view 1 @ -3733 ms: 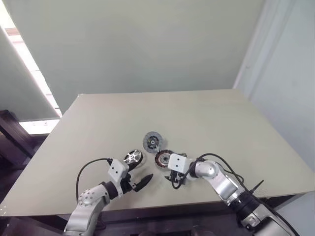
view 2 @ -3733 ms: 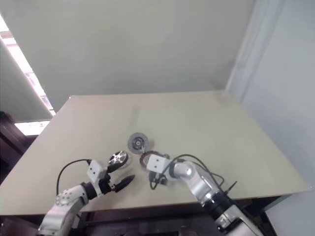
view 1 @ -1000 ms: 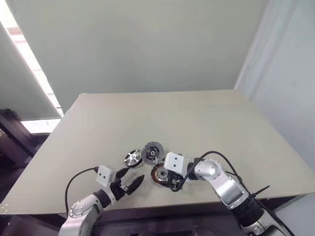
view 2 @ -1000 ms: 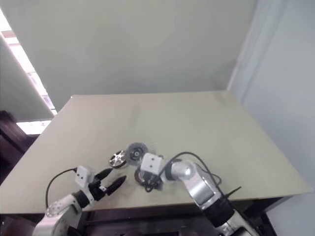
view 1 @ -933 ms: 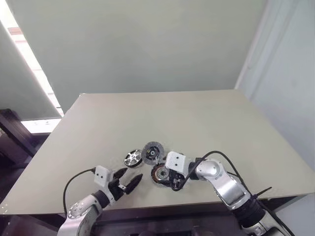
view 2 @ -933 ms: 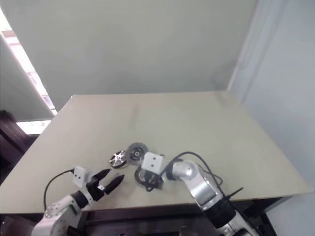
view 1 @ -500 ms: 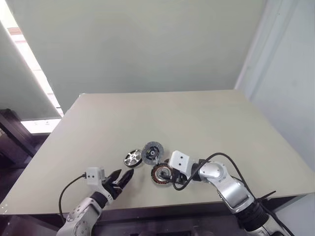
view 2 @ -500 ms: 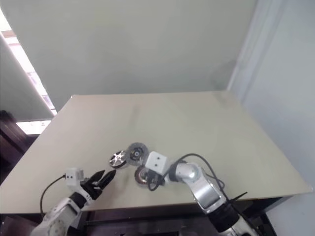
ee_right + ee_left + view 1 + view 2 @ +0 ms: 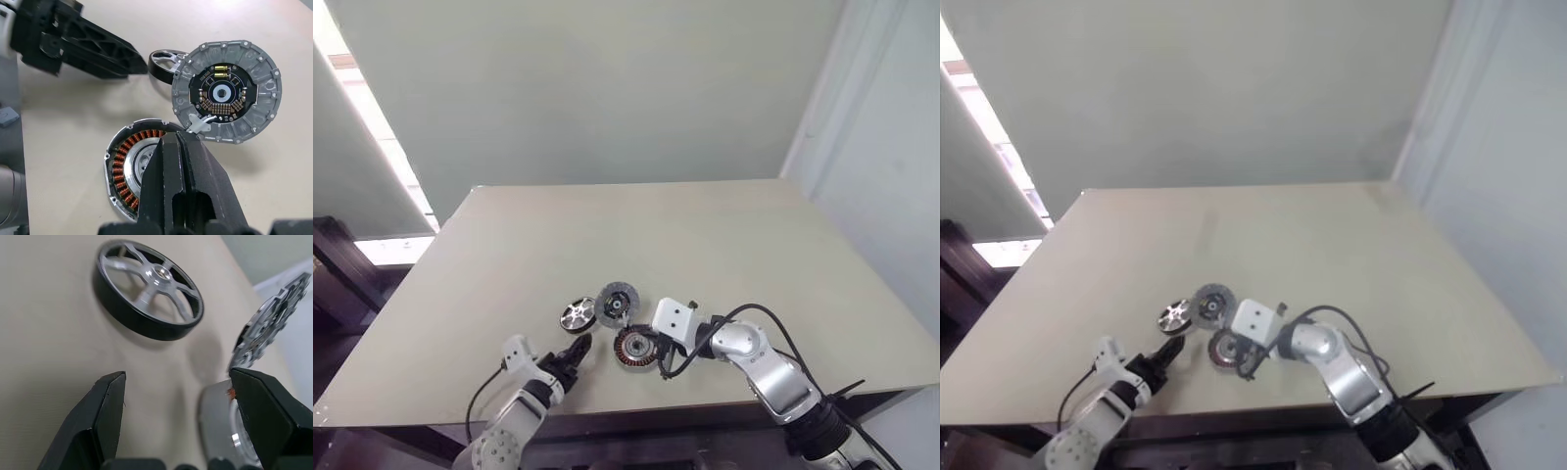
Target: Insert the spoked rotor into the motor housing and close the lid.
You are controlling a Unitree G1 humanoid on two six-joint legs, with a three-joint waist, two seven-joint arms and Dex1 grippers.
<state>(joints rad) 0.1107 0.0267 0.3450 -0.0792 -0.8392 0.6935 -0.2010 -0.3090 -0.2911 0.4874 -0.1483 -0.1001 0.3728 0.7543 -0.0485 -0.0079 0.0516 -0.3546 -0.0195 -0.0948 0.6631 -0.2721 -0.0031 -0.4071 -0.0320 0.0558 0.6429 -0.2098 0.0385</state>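
- Resting on the beige tabletop, three small round parts sit clustered near its front edge, between the two arms.
- The spoked rotor, a shiny silver wheel-like metal disc with radial spokes around a central hub and a dark outer band, lies flat at the left of the cluster, just ahead of the left gripper.
- The lid, a flat matte grey disc with a notched rim, a darker ring band carrying small copper contacts and a dark hub, sits just beside the rotor on its right; from the left wrist view it appears tilted, one edge lifted.
- The motor housing, a round disc with a ring of copper-orange windings inside a silver rim and a silver centre, lies nearer the front edge, just in front of the lid, whose edge overlaps its rim in the right wrist view.
- The left gripper's two black fingers stand well apart with nothing between them, pointing toward the rotor and hovering low over bare table.
- The right gripper has its two black fingers pressed together, holding nothing; their tips sit over the housing's rim, right where the lid's small silver tab meets it. Whether they touch either part I cannot tell.
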